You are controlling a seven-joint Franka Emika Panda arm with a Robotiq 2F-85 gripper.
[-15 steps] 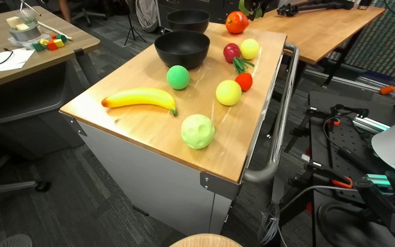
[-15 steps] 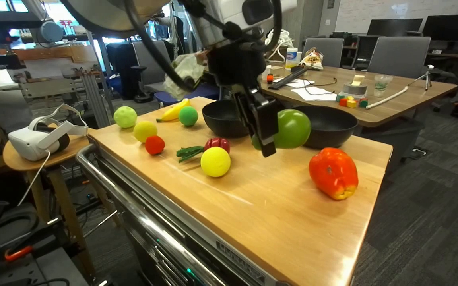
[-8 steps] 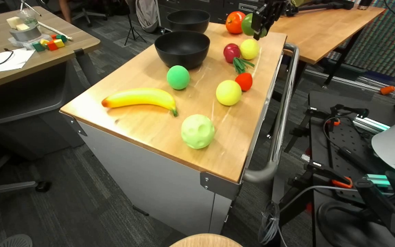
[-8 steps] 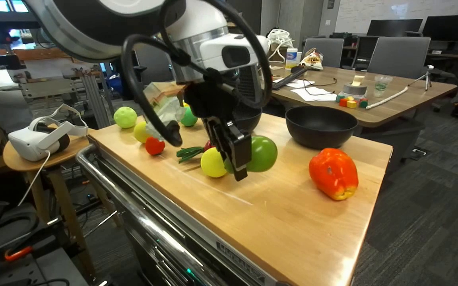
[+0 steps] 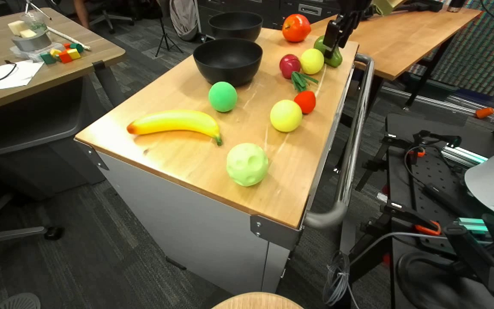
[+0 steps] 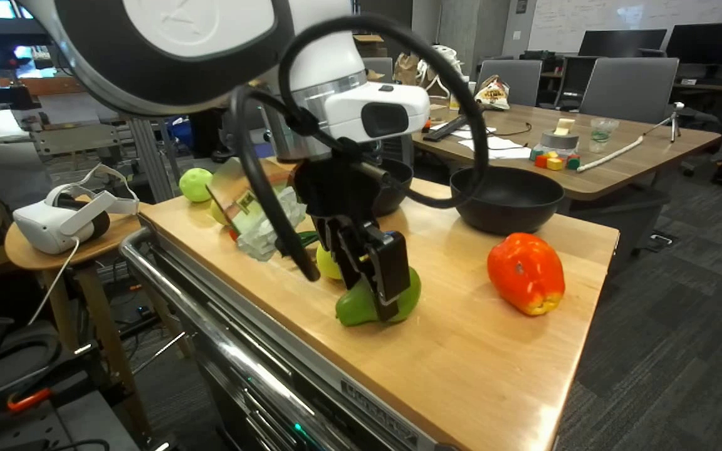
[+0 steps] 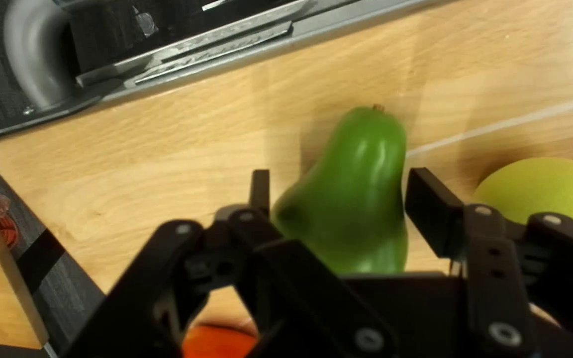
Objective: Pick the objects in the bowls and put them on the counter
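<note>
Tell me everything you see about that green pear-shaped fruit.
The green pear-shaped fruit is glossy and plastic-looking, with a wide body, narrower neck and short brown stem. It lies on its side on the wooden counter, stem toward the metal rail, between the fingers of the open hand; contact with them is unclear.

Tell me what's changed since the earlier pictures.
The green pear-shaped fruit has come down, away from the bowls toward the metal rail, and now lies on the counter. The hand has opened around it, apparently letting it go. The bowls, banana and bright green ball stayed put.
</note>
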